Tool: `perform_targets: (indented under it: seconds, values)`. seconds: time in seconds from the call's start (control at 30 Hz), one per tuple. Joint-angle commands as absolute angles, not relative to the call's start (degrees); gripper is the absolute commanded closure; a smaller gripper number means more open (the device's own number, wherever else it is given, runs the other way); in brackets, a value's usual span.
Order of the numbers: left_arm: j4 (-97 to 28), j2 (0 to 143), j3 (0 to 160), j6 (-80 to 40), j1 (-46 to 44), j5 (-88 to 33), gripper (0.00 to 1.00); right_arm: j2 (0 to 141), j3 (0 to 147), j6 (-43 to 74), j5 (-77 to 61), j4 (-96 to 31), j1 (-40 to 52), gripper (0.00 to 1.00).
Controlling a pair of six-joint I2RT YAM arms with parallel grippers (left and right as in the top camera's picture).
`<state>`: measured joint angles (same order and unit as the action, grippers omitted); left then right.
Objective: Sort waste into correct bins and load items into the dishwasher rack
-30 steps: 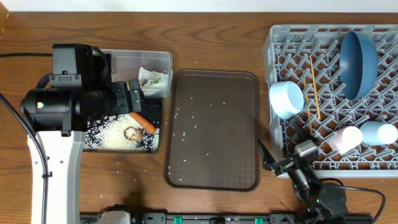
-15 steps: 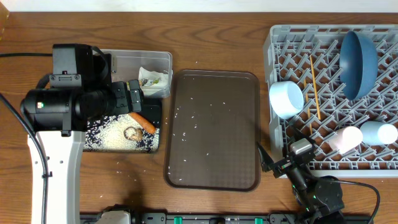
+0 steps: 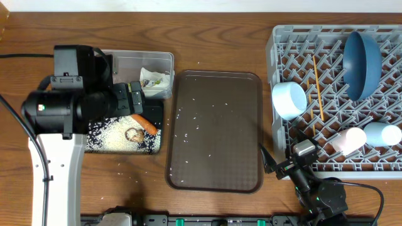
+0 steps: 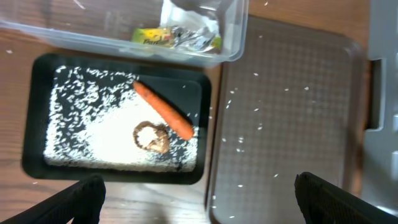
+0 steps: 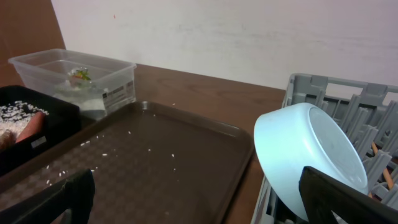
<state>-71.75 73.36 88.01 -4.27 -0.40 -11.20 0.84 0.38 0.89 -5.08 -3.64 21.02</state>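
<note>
The black tray (image 3: 94,145) holds white rice (image 4: 87,124), the orange carrot (image 4: 165,111) and the brown lump (image 4: 151,137). The clear tub (image 3: 157,63) holds the crumpled tissue (image 4: 193,15) and the wrapper (image 4: 155,37). The grey rack (image 3: 276,37) holds the dark blue dish (image 3: 362,66), light-blue bowl (image 3: 289,100), chopsticks (image 3: 318,88), pink cup (image 3: 349,139) and blue cup (image 3: 383,134). My left gripper (image 4: 199,202) is open and empty, high above the black tray's far edge. My right gripper (image 3: 276,164) is open and empty, low beside the rack's front left corner.
The brown serving tray (image 3: 217,132) lies between the bins and the rack, with scattered rice grains on it. In the right wrist view the bowl (image 5: 305,155) leans on its side just right of my fingers. Bare wooden table lies in front of the black tray.
My right gripper has shifted slightly down beside the rack's corner. The left arm and all objects have not moved.
</note>
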Motion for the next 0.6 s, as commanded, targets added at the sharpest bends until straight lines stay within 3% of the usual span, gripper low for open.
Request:
perform_targets:
  seconds: [0.0,0.17,0.57]
  values:
    - [-71.99,68.86,85.38,-3.95,-2.17,-7.88,0.02,0.75,0.32,1.67,-4.51,-3.88,19.79,0.01]
    - [-65.98,60.90,79.64,-2.17,-2.98,-4.78,0.02,0.75,0.32,1.67,-4.51,-3.88,19.79,0.01]
    - [-26.04,36.21,47.11,0.19,-2.98,-4.58,0.02,0.75,0.32,1.67,-4.51,-3.88,19.79,0.01]
